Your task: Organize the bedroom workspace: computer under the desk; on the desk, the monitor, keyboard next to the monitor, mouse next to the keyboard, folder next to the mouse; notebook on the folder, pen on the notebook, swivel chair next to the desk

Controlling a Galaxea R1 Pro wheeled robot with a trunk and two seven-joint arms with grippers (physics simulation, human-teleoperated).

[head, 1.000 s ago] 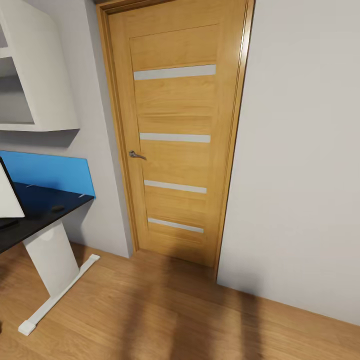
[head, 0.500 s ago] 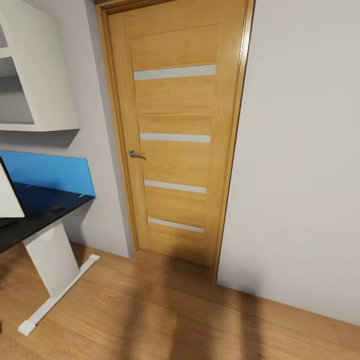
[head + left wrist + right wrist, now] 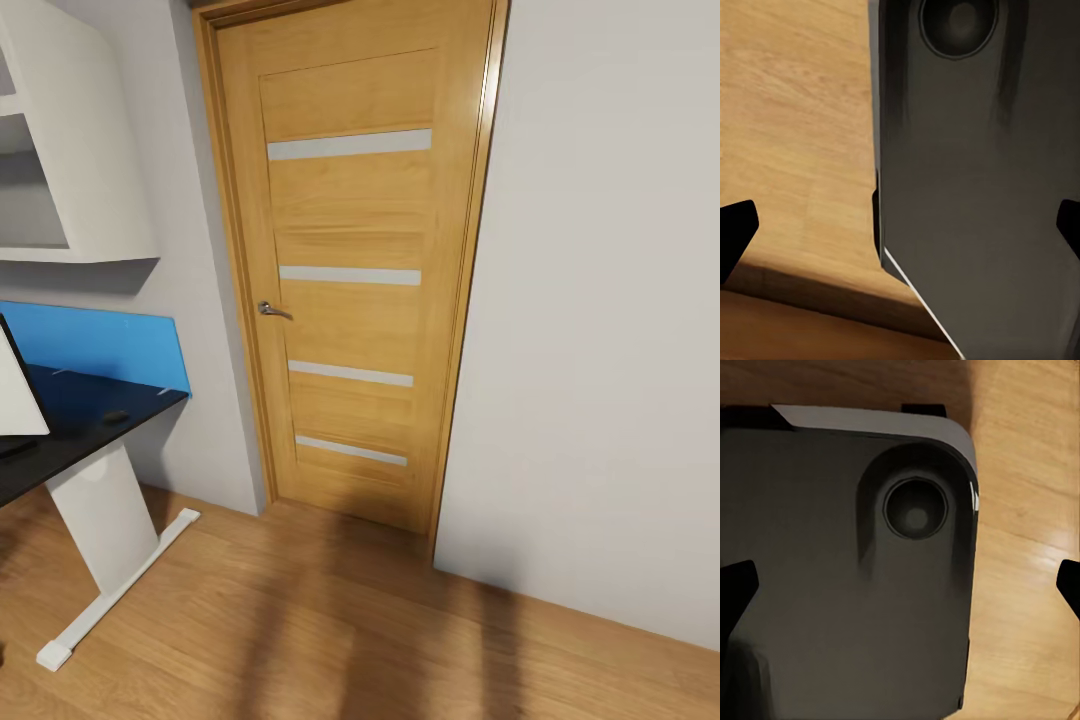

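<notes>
Both arms' fingers [image 3: 736, 232] [image 3: 736, 589] are spread wide, holding nothing, above the robot's dark base [image 3: 847, 585].

Shut door [image 3: 345, 290] ahead; desk [image 3: 60, 430] left; floor [image 3: 300, 620] open.

Nothing has changed for me across the last second. My head view matches both earlier pictures exactly, so neither my head nor my base has shifted. The oak door [image 3: 350, 270], the white wall shelf [image 3: 75, 150], the blue back panel [image 3: 100, 345], the black counter [image 3: 85, 420] with the small dark mouse [image 3: 116, 416] on it, and the white corner of the monitor [image 3: 18, 395] all sit where they sat before. No earlier wrist pictures exist, so I cannot compare my jaws.
</notes>
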